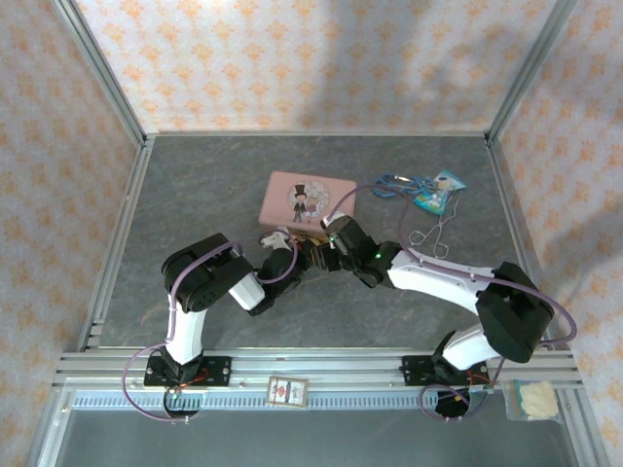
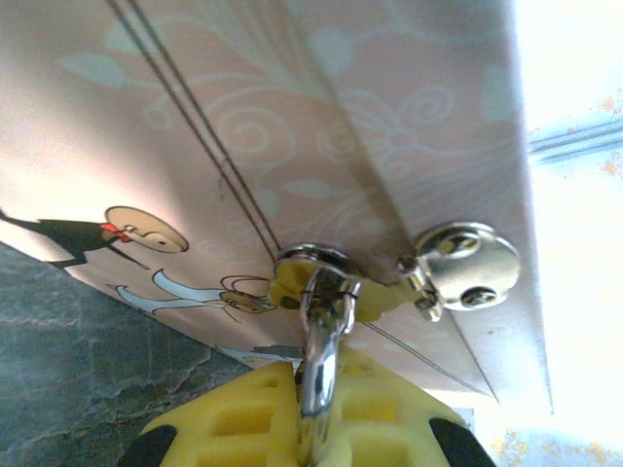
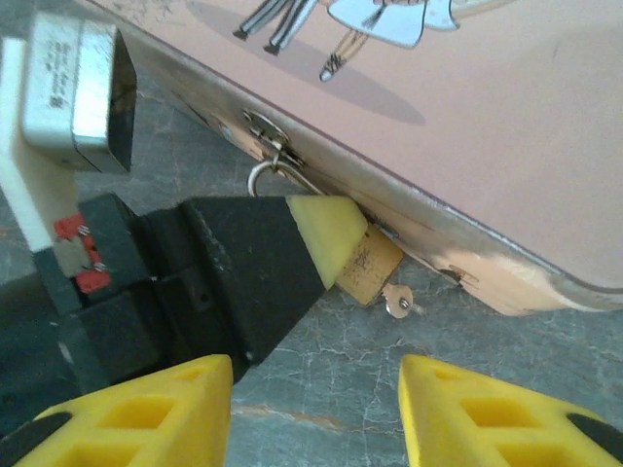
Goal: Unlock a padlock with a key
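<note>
The small brass padlock (image 3: 372, 270) hangs by its thin shackle (image 3: 265, 175) from the clasp on the front edge of the pink tin (image 3: 467, 117). My left gripper (image 2: 316, 379) is shut on the padlock, and its yellow pads (image 3: 327, 230) hide most of the lock's body. In the left wrist view the silvery shackle (image 2: 321, 331) rises from between the pads to the tin's clasp (image 2: 465, 268). The tiny silvery key (image 3: 397, 303) sticks out of the padlock's lower end. My right gripper (image 3: 316, 413) is open, a short way in front of the key and touching nothing.
The pink tin (image 1: 307, 199) lies mid-table, with both grippers meeting at its near edge (image 1: 316, 248). A blue cord with a teal packet (image 1: 428, 190) and a thin whitish string (image 1: 433, 233) lie to its right. Metal frame rails border the grey table (image 1: 195, 185).
</note>
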Controlling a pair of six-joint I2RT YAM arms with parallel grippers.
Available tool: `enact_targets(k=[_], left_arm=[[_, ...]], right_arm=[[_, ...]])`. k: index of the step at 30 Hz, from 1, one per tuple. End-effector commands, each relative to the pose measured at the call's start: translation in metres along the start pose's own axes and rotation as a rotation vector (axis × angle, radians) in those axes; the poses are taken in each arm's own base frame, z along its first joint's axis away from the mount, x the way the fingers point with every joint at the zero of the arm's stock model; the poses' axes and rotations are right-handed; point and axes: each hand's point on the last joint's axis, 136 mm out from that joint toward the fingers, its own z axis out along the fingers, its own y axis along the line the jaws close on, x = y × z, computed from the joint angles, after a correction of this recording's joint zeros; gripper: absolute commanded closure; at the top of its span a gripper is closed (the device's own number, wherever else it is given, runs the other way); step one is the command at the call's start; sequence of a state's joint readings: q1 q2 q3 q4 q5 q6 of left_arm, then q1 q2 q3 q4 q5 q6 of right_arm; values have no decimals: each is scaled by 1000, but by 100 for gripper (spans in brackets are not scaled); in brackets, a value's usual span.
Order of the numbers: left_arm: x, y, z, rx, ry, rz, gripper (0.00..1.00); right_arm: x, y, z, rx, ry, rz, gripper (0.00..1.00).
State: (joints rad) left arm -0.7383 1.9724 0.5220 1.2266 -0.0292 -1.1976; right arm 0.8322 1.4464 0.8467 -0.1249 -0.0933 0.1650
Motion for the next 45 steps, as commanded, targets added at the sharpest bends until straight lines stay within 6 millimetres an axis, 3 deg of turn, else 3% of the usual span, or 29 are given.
enact_targets(k=[1, 6, 12, 18, 28, 37, 45], left_arm=[[12, 29, -7, -84, 93, -20, 100], [23, 19, -12, -68, 219, -29, 100], [24, 6, -17, -48, 317, 2, 100], [22, 3, -15, -74, 369, 84, 100], [21, -3, -14, -52, 377, 80, 100], [22, -13, -19, -11, 398, 41, 100], [23, -19, -21, 16, 420, 26, 100]], right_arm=[[16, 0, 7, -73, 34, 18, 53], [31, 9, 10, -146, 87, -49, 64], [46, -9, 20, -57, 147, -106, 69], [42, -23, 26, 32, 136, -153, 71], [40, -16, 45, 6, 139, -184, 70], [26, -27, 51, 92, 70, -213, 74], [22, -27, 51, 93, 45, -223, 97]])
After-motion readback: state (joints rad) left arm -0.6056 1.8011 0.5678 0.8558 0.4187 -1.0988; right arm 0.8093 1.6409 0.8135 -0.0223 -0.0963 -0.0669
